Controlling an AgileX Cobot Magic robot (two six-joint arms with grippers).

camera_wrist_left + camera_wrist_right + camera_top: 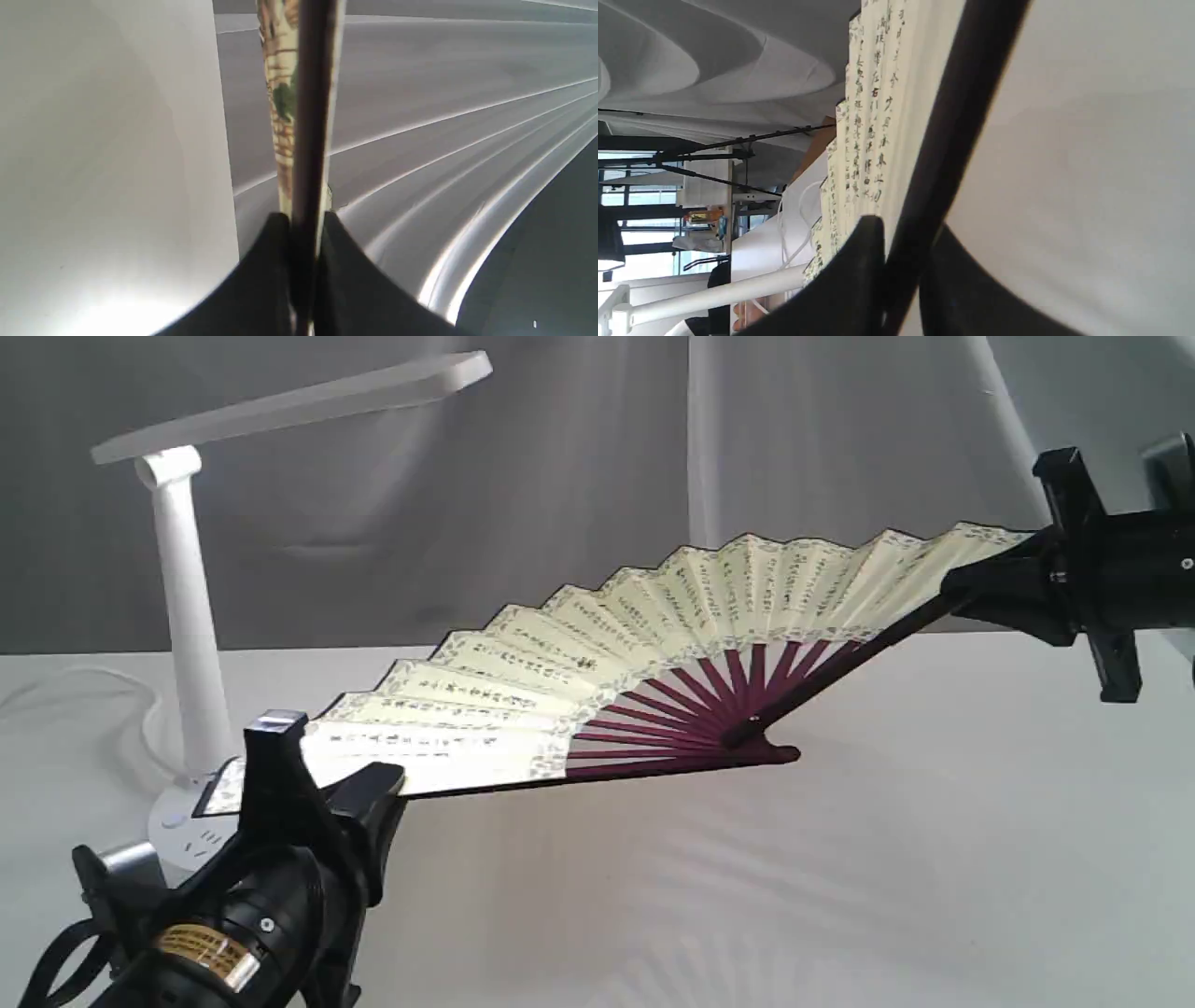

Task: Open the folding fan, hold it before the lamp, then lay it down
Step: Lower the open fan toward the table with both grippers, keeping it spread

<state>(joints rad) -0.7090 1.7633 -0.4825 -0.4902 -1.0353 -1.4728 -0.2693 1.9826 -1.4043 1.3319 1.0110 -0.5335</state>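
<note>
- The folding fan hangs spread wide above the worktop, leaf tilted and pivot low; whether the pivot touches the surface I cannot tell; the left jaws are pinched tight on one dark guard near its outer end, and the right jaws are narrow on the other guard.
- Both grips sit on thin, smooth wood; a small twist of either wrist could let a guard slide out, and the fan would then swing from a single grip.
- The leaf looks close to full spread; pulling the arms further apart would likely strain the paper at its folds or tear it from the ribs.
- The fan's left end lies just in front of the base of the lamp in the exterior view; a drift that way could knock the post.
- Lowering unevenly would probably dig the pivot in first and buckle the ribs.
</note>
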